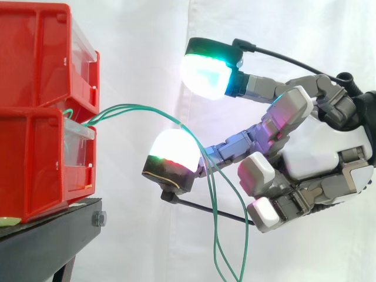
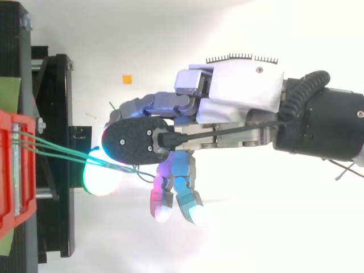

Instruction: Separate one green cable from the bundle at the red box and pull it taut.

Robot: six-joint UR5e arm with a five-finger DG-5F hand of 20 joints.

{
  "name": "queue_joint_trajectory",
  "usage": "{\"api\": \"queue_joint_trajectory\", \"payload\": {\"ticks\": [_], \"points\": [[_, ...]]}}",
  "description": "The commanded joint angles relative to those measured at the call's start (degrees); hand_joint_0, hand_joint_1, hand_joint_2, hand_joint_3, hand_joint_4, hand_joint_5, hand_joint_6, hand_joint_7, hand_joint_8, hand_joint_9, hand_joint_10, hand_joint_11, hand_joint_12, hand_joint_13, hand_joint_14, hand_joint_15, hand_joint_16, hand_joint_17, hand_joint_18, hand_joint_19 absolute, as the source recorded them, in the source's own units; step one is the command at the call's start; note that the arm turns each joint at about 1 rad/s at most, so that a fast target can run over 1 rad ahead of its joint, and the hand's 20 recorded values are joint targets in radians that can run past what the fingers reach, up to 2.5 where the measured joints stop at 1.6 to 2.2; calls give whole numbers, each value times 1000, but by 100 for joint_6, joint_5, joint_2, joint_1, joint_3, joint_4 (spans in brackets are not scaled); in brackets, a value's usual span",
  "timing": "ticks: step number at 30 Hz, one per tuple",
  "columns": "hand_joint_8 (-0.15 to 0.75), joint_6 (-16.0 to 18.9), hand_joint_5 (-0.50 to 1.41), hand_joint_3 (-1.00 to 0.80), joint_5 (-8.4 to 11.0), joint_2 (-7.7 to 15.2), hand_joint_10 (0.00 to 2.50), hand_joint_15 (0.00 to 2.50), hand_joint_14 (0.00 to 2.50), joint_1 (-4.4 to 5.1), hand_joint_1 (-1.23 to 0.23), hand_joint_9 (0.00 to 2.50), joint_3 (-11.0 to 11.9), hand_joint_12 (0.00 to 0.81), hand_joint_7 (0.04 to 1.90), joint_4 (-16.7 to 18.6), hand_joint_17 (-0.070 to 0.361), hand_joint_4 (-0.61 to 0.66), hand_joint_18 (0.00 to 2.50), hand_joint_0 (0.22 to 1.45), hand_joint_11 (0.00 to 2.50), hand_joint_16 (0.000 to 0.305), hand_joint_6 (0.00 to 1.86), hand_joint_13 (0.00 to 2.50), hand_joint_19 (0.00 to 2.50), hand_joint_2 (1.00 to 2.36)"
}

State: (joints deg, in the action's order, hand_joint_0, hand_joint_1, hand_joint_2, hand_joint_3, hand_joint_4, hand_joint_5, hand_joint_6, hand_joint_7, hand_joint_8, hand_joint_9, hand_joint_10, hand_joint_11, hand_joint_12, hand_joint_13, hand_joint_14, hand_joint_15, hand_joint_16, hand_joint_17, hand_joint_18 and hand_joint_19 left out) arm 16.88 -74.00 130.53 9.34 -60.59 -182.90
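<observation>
Reaching in from the right, the hand (image 1: 317, 155) is hovering beside the red box (image 1: 35, 164) on the black stand (image 1: 47, 241). We are reading this as the separating step, with no single strand picked out yet. (floor)

Are we seeing any grip on the green cables (image 1: 129, 107)? (picture desk)

We are not. The upper pad (image 1: 205, 73) is glowing above the bundle and the lower pad (image 1: 173, 151) beside it. The two are standing well apart and pinching nothing. The other fingers are folding loosely toward the palm. (floor)

And where are we placing the bundle? (picture desk)

We are seeing it leaving the front of the red box near its top edge and arching right through the gap between the pads. It is then crossing the lower finger just behind its pad and hanging slack toward the bottom of the side view. From above, the strands are running close together from the box to the hand. (floor)

How are they looking? (picture desk)

Thin and limp, lying nearly as one over the arch and fanning apart only below the hand. We are judging that the next move calls for closing the pads on one strand alone, then drawing away from the box until the sag is going out. (floor)
</observation>
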Motion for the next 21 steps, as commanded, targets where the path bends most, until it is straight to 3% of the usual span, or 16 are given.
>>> {"api": "queue_joint_trajectory", "payload": {"ticks": [1,11,21], "points": [[209,0,107,-500,0,-10,13,494,15,-11,-321,1760,3,367,1052,0,143,168,1052,466,390,64,505,1290,504,1000],[211,0,106,-500,0,-1,12,473,16,-20,-329,1758,30,379,1041,0,148,182,1059,452,371,66,505,1283,494,1000],[205,-53,106,-500,0,-1,12,484,15,-64,-245,1767,241,370,1045,-220,147,178,1055,459,367,65,505,1286,500,1000]]}}
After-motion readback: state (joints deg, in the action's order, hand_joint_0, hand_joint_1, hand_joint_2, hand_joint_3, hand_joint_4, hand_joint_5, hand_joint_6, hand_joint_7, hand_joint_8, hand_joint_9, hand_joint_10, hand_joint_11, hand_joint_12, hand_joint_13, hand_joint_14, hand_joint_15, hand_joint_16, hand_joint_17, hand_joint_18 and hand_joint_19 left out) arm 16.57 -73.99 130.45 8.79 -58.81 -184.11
